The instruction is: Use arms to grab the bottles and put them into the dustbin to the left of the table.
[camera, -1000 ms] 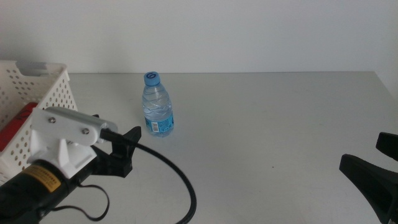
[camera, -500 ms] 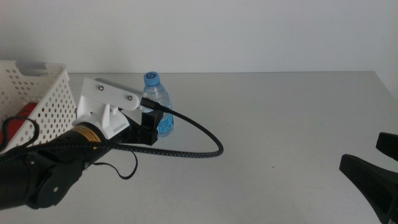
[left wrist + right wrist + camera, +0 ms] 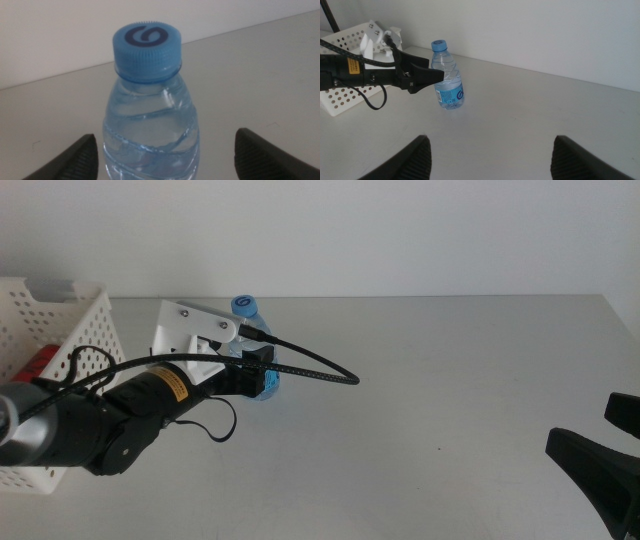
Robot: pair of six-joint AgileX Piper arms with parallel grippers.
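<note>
Light-grey and matte, the worktop (image 3: 450, 380) runs back to a plain white wall. Nearest to the camera, at the right bottom corner of the middle view, the right tool (image 3: 600, 455) waits well above the worktop. Its jaws stand wide apart with nothing between them, as the right wrist view shows, and it is well apart from the bottle.

Farther in, on the left side, the left arm (image 3: 120, 420) reaches from the left toward the far side. The left tool (image 3: 165, 150) is open. In the left wrist view its two dark jaws stand one on each side of the water bottle (image 3: 150, 135), with free space to the bottle on both sides, so they do not clamp it yet.

The bottle stands upright, its long axis vertical, blue cap on top, in the far left part of the worktop. It lies straight ahead of the left tool, between the jaws, so I judge that this arm only needs to close.

At the far left edge stands the white dustbin (image 3: 70, 315), just beside the left arm, with something red (image 3: 40, 362) inside it.
</note>
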